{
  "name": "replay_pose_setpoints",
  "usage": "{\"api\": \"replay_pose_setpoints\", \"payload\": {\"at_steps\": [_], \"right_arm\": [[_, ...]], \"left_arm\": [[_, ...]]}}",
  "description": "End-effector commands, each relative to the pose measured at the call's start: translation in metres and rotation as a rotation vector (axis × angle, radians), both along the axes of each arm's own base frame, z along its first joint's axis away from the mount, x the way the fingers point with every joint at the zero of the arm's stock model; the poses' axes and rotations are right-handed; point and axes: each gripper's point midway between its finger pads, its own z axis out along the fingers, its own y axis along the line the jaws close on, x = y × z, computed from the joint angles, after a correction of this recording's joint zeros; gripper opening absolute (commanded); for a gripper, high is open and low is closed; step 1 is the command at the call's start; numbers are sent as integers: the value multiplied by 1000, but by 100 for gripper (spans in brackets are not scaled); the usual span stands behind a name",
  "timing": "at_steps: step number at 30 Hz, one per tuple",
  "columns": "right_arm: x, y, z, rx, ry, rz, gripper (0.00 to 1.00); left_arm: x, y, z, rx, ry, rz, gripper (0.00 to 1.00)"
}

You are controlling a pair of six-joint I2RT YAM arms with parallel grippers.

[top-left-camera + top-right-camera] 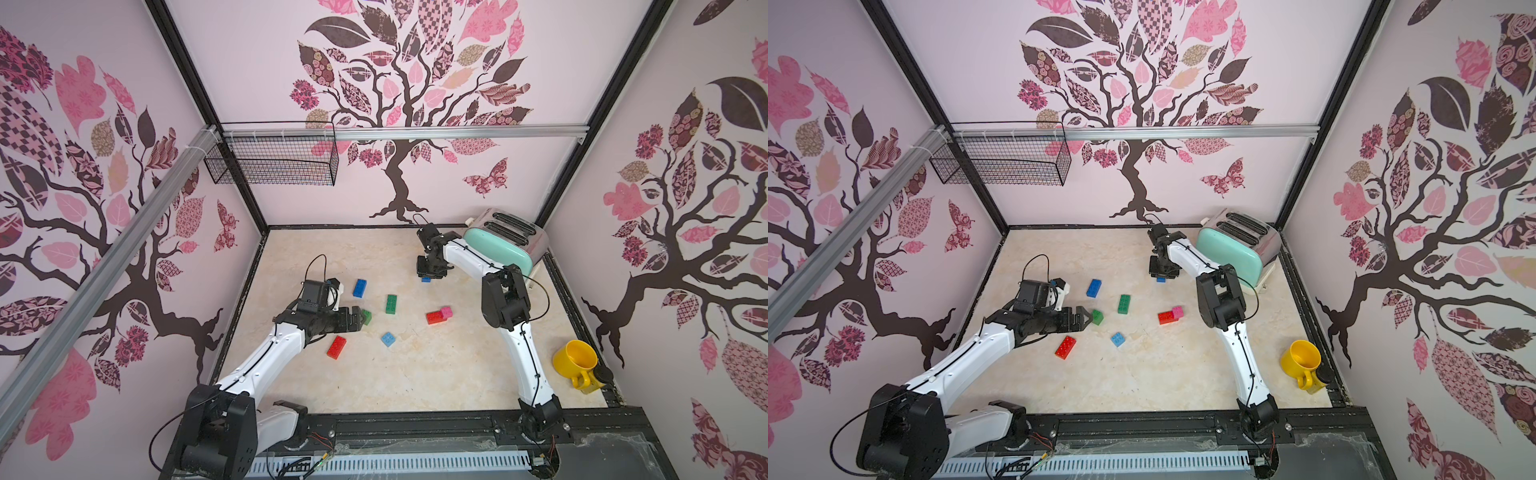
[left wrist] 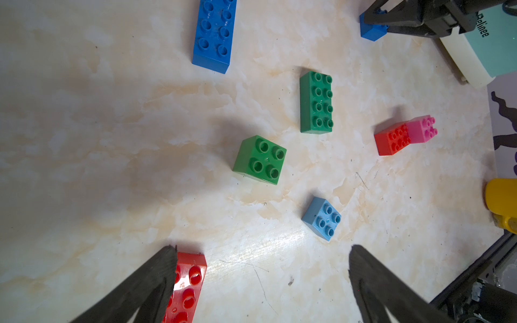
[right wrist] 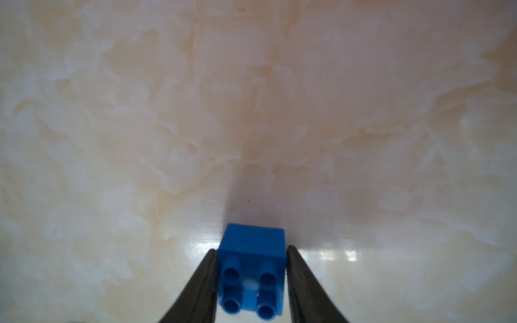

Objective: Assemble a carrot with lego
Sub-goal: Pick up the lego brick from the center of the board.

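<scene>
**Table lot: eight studded pieces, three vessels, two arms**

Containers:
- Wire basket (image 1: 274,160): hung on the back-wall rail at 11 o'clock, with the wall visible through its mesh.
- Yellow mug (image 1: 575,360): at 4 o'clock, standing upright, its open top facing up.
- Toaster (image 1: 505,245): at 1 o'clock. Its slots are too dark to tell their contents.

Bricks on the table (image 1: 415,374):
- Dark blue oblong brick (image 1: 360,287): 10 o'clock.
- Green oblong brick (image 1: 391,304): just off centre toward 11.
- Short red brick (image 1: 434,318): 3 o'clock, touching the pink brick (image 1: 447,311).
- Light blue brick (image 1: 388,339): 7 o'clock.
- Red oblong brick (image 1: 336,347): 8 o'clock.

Arms:
- The left arm extends from 7 o'clock with its forearm low. The left gripper (image 2: 260,251) has its jaws wide apart and faces the small green brick (image 2: 260,159) at 9 o'clock without touching it.
- The right arm stands up from 5 o'clock, elbow high and wrist pointing down. The right gripper (image 3: 251,249) has its fingers pressed against both sides of the small dark blue brick (image 3: 253,279) at 12 o'clock.
</scene>
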Motion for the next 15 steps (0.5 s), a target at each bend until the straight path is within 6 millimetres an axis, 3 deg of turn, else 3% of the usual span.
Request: {"api": "replay_pose_setpoints", "payload": {"at_steps": [1, 10, 15], "right_arm": [[-3, -4, -7, -17, 21, 0, 42], [-2, -7, 12, -17, -18, -4, 31], [-22, -8, 34, 6, 0, 32, 30]], "left_arm": [[5, 0, 4, 7, -29, -2, 98], [6, 1, 5, 10, -32, 2, 98], [6, 1, 7, 11, -40, 4, 98]]}}
